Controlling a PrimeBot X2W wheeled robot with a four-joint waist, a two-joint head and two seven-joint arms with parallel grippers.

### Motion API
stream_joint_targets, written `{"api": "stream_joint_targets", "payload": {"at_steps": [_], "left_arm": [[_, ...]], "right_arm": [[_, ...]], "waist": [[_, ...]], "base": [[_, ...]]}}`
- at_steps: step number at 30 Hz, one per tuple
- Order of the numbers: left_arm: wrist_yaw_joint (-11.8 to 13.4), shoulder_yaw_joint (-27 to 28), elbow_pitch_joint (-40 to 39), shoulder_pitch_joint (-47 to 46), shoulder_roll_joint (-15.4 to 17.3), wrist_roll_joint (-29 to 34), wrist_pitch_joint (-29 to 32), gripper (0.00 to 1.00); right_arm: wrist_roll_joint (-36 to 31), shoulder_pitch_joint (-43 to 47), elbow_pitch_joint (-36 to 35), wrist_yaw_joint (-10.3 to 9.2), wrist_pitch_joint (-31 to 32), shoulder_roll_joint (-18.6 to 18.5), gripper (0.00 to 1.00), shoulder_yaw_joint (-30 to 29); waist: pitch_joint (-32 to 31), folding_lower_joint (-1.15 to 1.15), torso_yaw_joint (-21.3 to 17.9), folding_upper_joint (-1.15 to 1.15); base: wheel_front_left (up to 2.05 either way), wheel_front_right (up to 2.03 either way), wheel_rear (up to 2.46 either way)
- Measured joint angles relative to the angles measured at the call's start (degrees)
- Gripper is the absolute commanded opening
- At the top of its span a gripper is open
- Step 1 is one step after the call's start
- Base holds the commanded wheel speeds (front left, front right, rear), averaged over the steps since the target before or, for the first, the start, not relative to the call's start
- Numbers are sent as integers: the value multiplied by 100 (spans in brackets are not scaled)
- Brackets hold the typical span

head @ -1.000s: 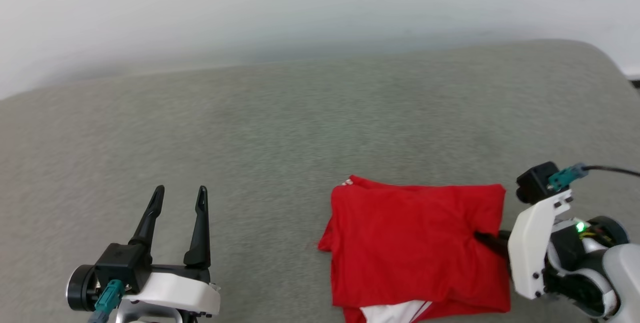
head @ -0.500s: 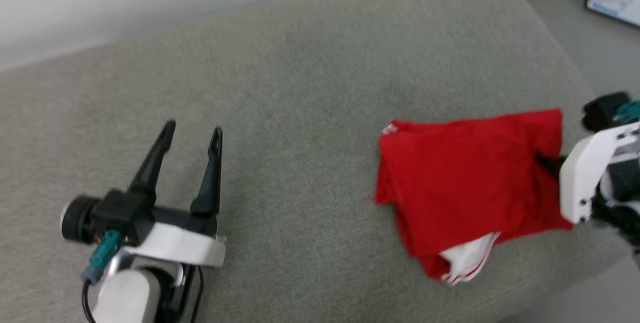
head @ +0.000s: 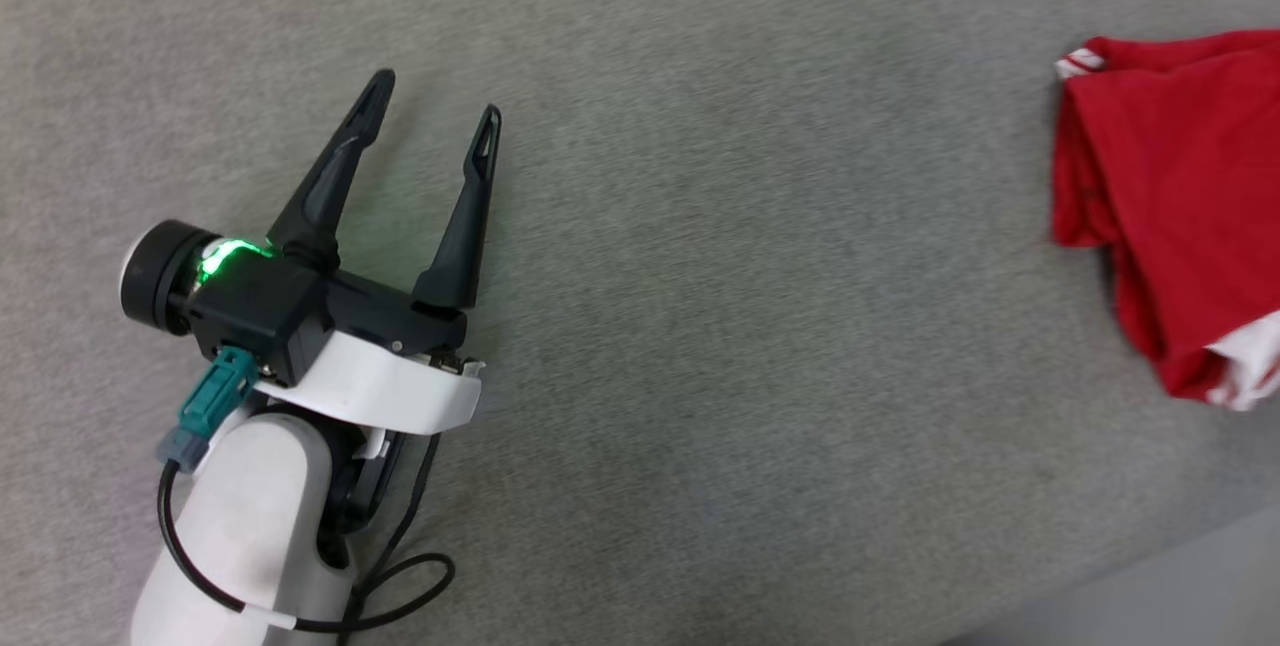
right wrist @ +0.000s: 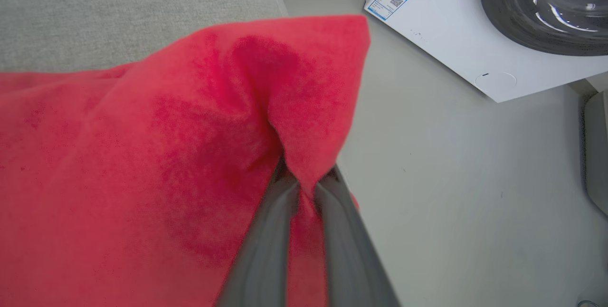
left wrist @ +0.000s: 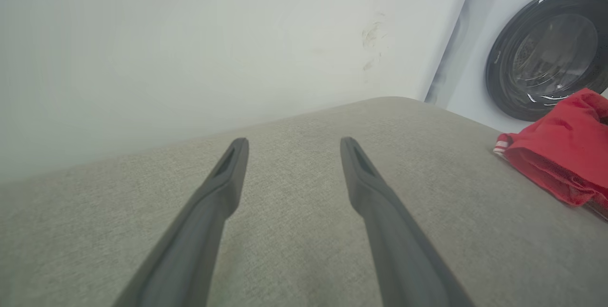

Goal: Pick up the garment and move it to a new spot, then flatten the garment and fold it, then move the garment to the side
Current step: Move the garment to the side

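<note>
The red garment [head: 1180, 196] lies folded at the right edge of the head view, with a white red-striped sleeve [head: 1250, 366] peeking out at its lower side. In the right wrist view my right gripper [right wrist: 306, 174] is shut on a bunched fold of the garment [right wrist: 166, 155], whose corner reaches out past the cushion's edge. My left gripper [head: 437, 96] rests open over bare cushion far to the left of the garment, nothing between its fingers. The left wrist view shows that gripper [left wrist: 293, 143] open and the garment [left wrist: 565, 145] off to its right. The lettering is hidden.
The work surface is a grey-green upholstered cushion [head: 700, 326]; its edge drops to the grey floor [head: 1150, 596] at the lower right. A white washing machine [left wrist: 546, 50] stands beyond the cushion's end, close to the garment, with a pale wall [left wrist: 190, 36] behind.
The head camera has swung, so the whole picture shifted. The right gripper has drawn the garment toward the cushion's right end, still shut on it. The left gripper stays open.
</note>
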Motion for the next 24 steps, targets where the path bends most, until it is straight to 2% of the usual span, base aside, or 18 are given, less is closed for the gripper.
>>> {"api": "stream_joint_targets", "payload": {"at_steps": [4,7,8,9,10,11,17,24], "left_arm": [[-27,-36,8,-137,2,0,-52,100],[-34,-46,35,-144,8,-1,-94,100],[-34,-54,45,-146,9,-1,-100,100],[-34,-58,65,-150,7,-2,-107,100],[-34,-64,91,-153,7,-3,-113,100],[-34,-71,122,-153,7,-5,-134,100],[-30,-133,316,-133,-44,-52,-225,100],[145,-167,700,257,-338,-207,-364,100]], "right_arm": [[-298,-97,186,0,-453,27,0,-385],[-536,-112,494,0,-558,220,0,-708],[-610,-112,572,0,-603,283,6,-793],[-698,-111,633,0,-643,337,27,-858],[-762,-112,704,0,-670,392,43,-954],[-821,-105,771,0,-698,436,100,-1033],[-1174,41,894,0,-1131,468,100,-1490],[-1304,603,453,0,-1871,586,100,-1768]], "waist": [[188,0,246,0],[282,0,381,0],[298,0,417,0],[303,0,445,0],[294,0,464,0],[270,-1,474,0],[-13,-1,517,0],[-713,-1,600,0]], "base": [[0,0,0],[0,0,0],[0,0,0],[0,0,0],[0,0,0],[0,0,0],[0,0,0],[0,0,0]]}}
